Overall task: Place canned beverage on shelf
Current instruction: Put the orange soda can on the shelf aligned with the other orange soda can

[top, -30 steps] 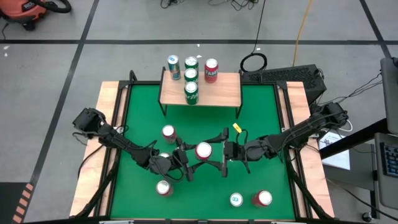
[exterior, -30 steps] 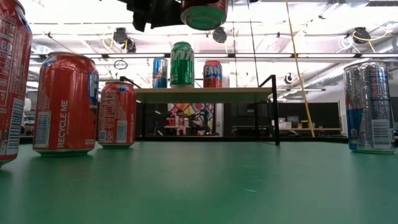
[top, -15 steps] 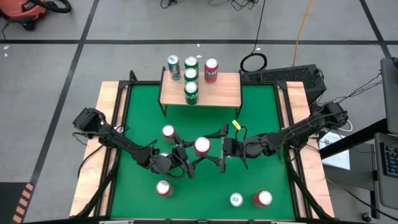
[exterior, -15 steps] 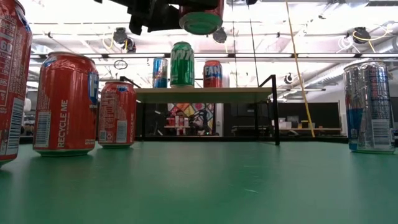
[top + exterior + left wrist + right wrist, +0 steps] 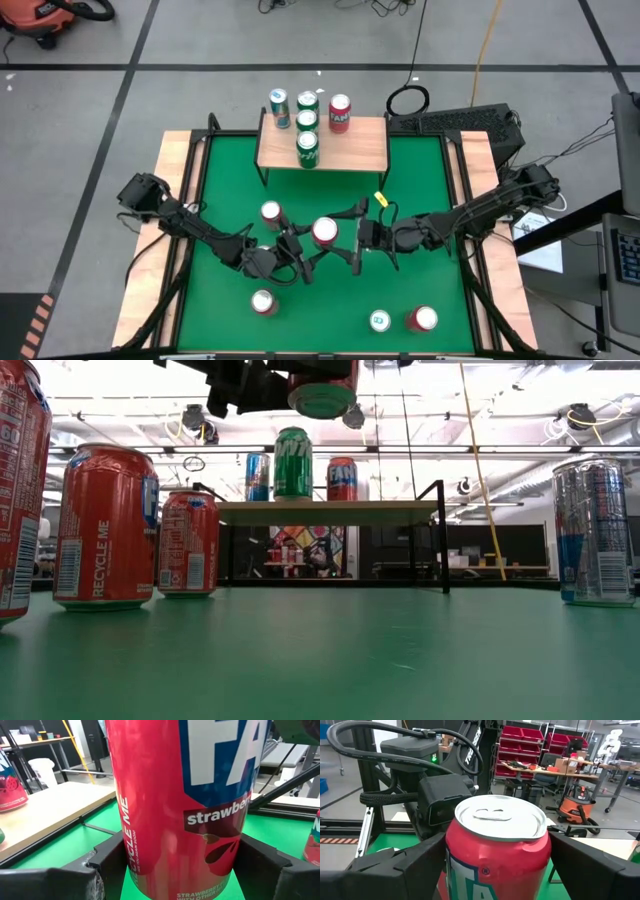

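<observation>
A red strawberry soda can (image 5: 324,232) hangs above the middle of the green table, upright, with my left gripper (image 5: 306,248) shut on it from the left. In the low view the can (image 5: 322,384) shows at the top edge, its bottom well off the table. My right gripper (image 5: 344,238) comes level from the right. Its open fingers stand on either side of the can's upper part (image 5: 496,840); I cannot tell whether they touch it. The shelf (image 5: 350,145), a wooden plank top on black legs, stands at the far edge with several cans on it. My left gripper pinches the can's side wall (image 5: 131,862) between its two fingers (image 5: 102,867), one on each side. The fingers come in level from the table's near left. The can stands upright in the hold, lifted clear of the table.
Loose cans stand on the table: a red one (image 5: 271,213) just left of the grippers, another red one (image 5: 263,302) near the front left, a silver one (image 5: 380,320) and a red one (image 5: 422,320) at the front right. The shelf's right end is bare.
My left gripper has turned slightly at the wrist, and the held can has shifted a little toward the far edge, still upright and clear of the table. My right gripper has followed it the same way, its fingers staying around the can.
</observation>
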Robot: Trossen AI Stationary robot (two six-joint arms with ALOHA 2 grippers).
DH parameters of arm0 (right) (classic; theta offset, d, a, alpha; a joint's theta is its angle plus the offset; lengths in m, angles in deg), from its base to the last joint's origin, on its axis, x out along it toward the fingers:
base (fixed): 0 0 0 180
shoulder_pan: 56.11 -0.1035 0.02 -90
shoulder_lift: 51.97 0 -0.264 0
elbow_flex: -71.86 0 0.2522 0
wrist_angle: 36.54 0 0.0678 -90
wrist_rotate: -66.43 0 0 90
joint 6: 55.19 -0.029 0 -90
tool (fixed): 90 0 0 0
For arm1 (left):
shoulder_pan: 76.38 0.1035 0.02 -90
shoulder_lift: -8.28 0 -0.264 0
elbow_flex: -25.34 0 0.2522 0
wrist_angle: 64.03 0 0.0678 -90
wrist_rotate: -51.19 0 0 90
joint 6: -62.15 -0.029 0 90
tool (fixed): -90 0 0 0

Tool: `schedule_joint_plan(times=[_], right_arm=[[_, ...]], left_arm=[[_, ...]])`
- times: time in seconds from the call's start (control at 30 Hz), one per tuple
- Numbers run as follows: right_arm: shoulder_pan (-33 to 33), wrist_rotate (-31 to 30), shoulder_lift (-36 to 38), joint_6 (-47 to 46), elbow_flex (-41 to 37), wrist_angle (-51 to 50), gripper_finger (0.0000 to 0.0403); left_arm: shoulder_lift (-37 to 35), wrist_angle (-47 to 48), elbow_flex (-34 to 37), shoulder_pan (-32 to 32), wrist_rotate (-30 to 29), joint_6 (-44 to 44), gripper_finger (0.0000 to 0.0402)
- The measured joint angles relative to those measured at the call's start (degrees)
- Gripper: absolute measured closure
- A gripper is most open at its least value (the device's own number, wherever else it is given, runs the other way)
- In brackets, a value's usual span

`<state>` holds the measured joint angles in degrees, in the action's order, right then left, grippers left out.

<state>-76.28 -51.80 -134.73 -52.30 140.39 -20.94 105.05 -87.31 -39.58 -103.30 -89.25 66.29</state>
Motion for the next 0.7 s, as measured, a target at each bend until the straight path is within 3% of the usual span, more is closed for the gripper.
schedule_joint_plan(times=[0.7], right_arm=[[1.3, 1.5, -1.4, 1.4, 0.0, 2.6, 0.0066]], left_arm=[[-0.1, 0.2, 0.0, 0.5, 0.2, -0.6, 0.0118]])
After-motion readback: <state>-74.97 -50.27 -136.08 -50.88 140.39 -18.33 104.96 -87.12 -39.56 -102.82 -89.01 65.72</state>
